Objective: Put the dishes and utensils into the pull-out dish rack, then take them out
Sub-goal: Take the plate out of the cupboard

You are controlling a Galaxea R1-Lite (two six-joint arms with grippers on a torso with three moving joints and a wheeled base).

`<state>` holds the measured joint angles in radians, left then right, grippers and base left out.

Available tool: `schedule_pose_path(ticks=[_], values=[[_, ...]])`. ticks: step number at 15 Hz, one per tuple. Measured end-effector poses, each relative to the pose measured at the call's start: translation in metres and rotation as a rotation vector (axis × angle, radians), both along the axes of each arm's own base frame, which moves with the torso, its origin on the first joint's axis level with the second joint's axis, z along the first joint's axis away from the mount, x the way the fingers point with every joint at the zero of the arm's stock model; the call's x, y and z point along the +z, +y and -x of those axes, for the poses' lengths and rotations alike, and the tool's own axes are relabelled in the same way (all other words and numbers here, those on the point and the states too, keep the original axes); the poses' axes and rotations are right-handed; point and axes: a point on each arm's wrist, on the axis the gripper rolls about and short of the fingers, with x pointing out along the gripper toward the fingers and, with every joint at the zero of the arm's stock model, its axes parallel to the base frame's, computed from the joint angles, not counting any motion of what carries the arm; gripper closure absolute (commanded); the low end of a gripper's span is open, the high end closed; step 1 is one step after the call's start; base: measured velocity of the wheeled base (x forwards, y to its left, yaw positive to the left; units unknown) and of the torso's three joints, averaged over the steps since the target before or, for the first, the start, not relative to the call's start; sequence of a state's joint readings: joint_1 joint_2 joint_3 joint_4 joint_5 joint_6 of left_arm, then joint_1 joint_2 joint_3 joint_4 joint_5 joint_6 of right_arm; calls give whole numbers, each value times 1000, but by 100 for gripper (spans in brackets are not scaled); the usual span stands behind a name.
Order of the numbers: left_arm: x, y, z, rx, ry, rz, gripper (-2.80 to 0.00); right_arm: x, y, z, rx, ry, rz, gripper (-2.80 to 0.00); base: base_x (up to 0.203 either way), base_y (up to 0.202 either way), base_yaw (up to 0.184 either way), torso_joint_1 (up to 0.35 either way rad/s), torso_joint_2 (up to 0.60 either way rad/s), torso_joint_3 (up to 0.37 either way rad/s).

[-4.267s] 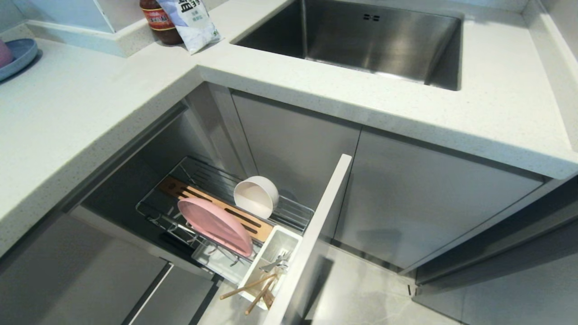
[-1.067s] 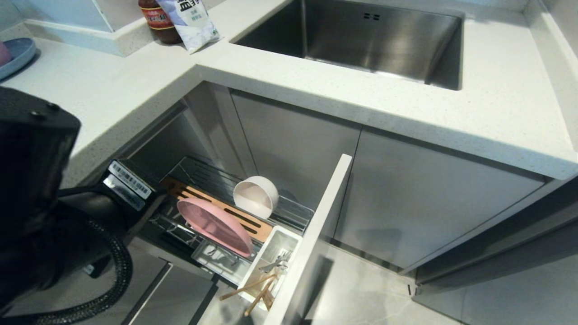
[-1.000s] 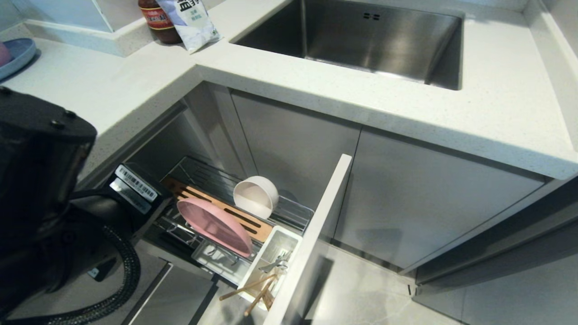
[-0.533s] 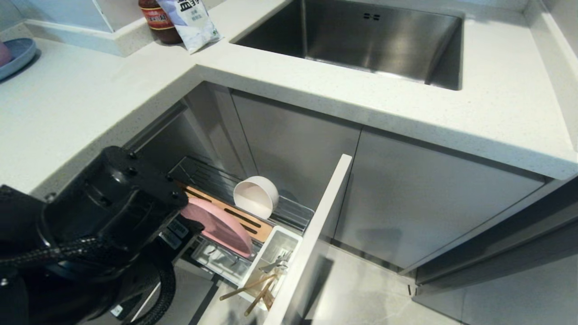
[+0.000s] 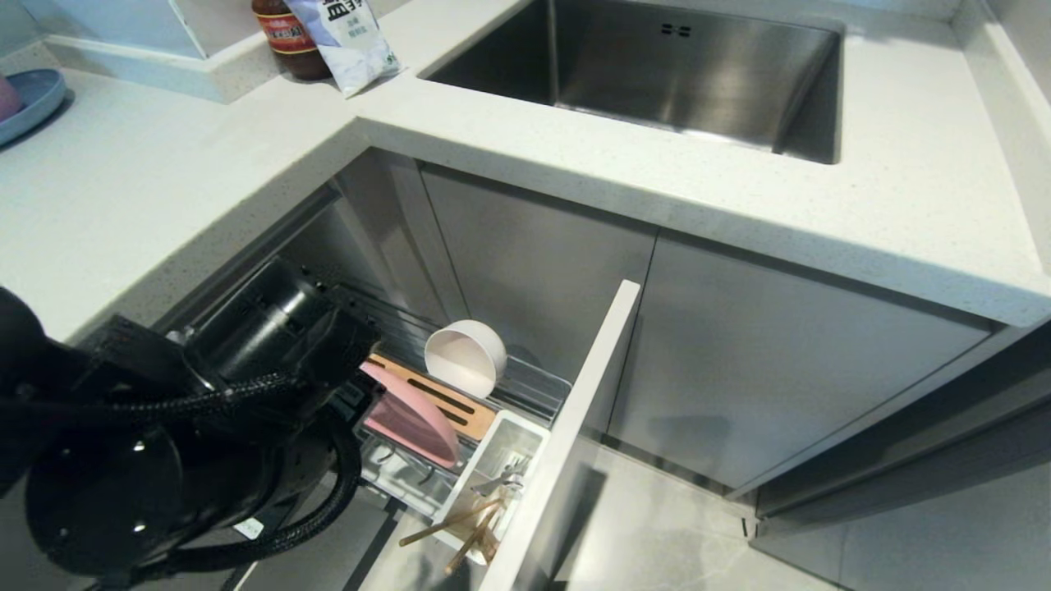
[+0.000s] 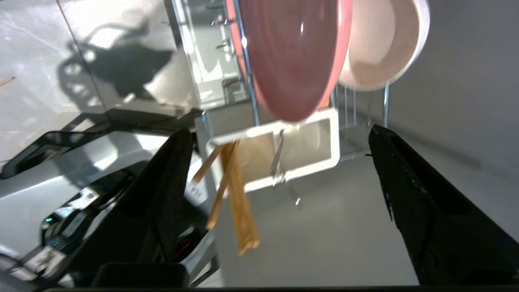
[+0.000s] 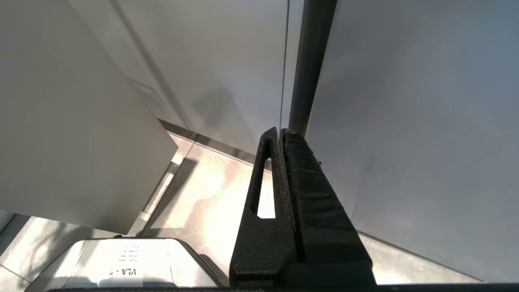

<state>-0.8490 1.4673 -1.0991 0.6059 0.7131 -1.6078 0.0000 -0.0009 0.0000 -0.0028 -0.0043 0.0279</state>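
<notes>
At lower left of the head view, the left arm hides the near end of the rack [image 5: 534, 386], and its wrist view shows the left gripper [image 6: 279, 142] with fingers [image 6: 409, 194] spread wide and nothing between them, aimed at the plate [image 6: 292, 52]. That pink plate stands on edge in the rack's wires at centre-left of the head view, the bowl [image 5: 465, 355] on its side just behind it by the wooden strip [image 5: 443, 398]. Lower down, the white cutlery box [image 5: 525, 428] holds the chopsticks [image 5: 460, 529], which lean out over its rim, and the metal cutlery [image 5: 511, 478]. With everything sitting in the rack, loading looks finished and unloading is likely starting, the plate probably first. The next move calls for bringing the spread fingers to straddle the plate's rim, one each side, closing firmly, then lifting it straight out of its slot without knocking the bowl. The right gripper [image 7: 279, 140], seen only in its own view, is pressed closed and empty near the cabinet fronts, parked.
</notes>
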Motion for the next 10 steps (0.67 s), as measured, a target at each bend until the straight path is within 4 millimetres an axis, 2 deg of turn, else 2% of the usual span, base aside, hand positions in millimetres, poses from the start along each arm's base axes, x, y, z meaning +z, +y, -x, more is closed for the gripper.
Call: schedule_pose_path(ticks=[7, 10], values=[[-27, 0, -58, 62, 63, -8, -280, 0, 0, 0, 0, 0, 0, 0, 0, 0, 0, 0, 0, 0], [-34, -1, -74, 67, 94, 2, -280, 0, 0, 0, 0, 0, 0, 0, 0, 0, 0, 0, 0, 0]])
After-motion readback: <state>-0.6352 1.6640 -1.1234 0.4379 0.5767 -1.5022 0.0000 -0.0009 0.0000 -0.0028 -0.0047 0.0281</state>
